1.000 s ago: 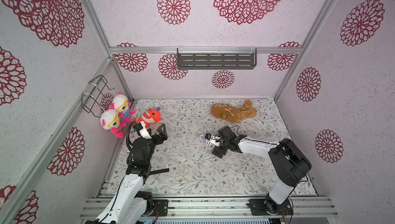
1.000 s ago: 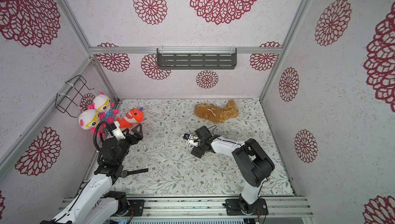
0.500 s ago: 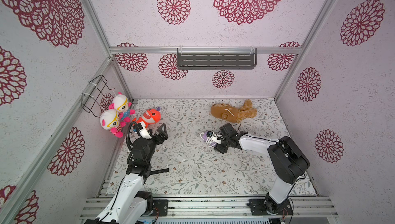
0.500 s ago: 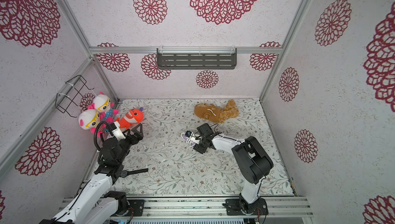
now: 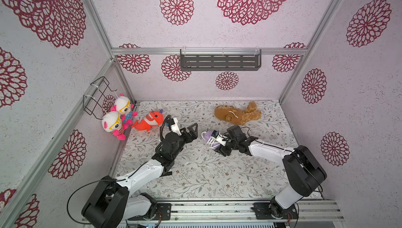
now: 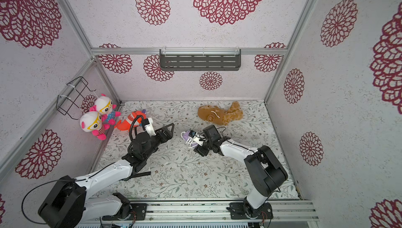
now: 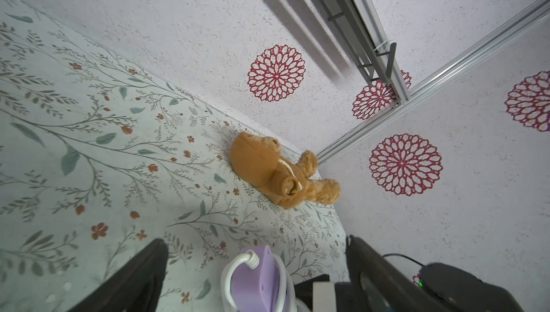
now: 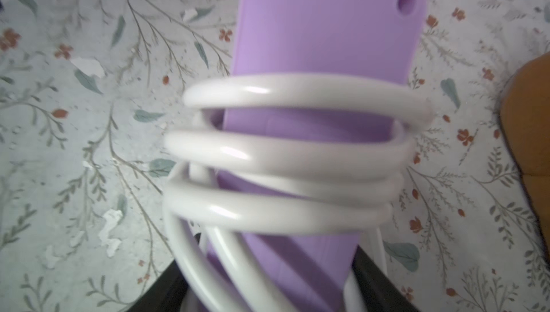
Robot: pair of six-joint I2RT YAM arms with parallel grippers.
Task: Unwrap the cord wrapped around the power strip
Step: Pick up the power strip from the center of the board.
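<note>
The power strip [image 8: 321, 37] is held just above the middle of the floral mat [image 5: 195, 179], plain lavender back up in the right wrist view, well clear of the toys. The right gripper [image 5: 218, 144] has its fingers [image 8: 375, 277] around 1 end of it and appears closed on the block, coils included. The left gripper [image 5: 194, 131] hovers just beside the free end with its jaws spread wide and nothing between them.

The strip looks like a light, rigid plastic shell with smooth, rather slippery faces, so a clamp across its narrow sides near 1 end should hold it best, away from the turns. The cord [image 8: 282, 153] looks springy and glossy. Its loops sit loose rather than tight, so they should slide off, though they may spring back or snag on each other. The sensible hold is probably the free end or the outermost loop, and which white piece is the plug cannot be told for sure.

Counted: 1 power strip, 1 cord with at least 3 turns around it, 2 grippers. There are 4 plush toys: 2 white dolls with yellow glasses [image 5: 113, 122], 1 orange fish [image 5: 151, 120] and 1 brown teddy bear [image 5: 236, 115]. A wire basket [image 5: 95, 95] and a dark slotted shelf [image 5: 219, 61] hang on the walls, 1 of each
</note>
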